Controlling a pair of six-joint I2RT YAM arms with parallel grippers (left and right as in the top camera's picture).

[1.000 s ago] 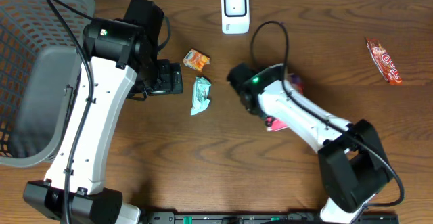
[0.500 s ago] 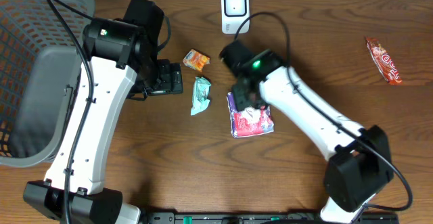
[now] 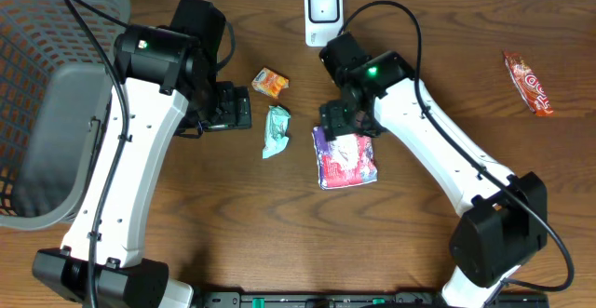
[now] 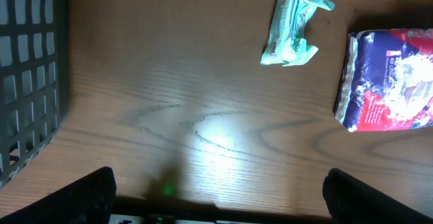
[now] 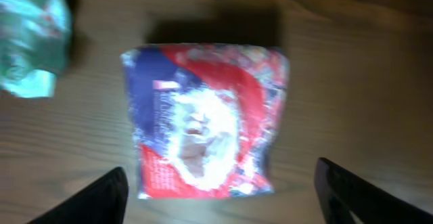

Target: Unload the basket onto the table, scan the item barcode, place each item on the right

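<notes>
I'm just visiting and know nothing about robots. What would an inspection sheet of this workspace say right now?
Surface: brown wooden table.
Job's things: white scanner at the far edge; blue-red bag lying flat.
Clutter: green packet, orange packet, red bar.
End effectors: left end effector open, empty; right end effector open above the bag, not gripping.
Cables: black cables loop off both arms.
Surroundings: grey basket at left.
</notes>
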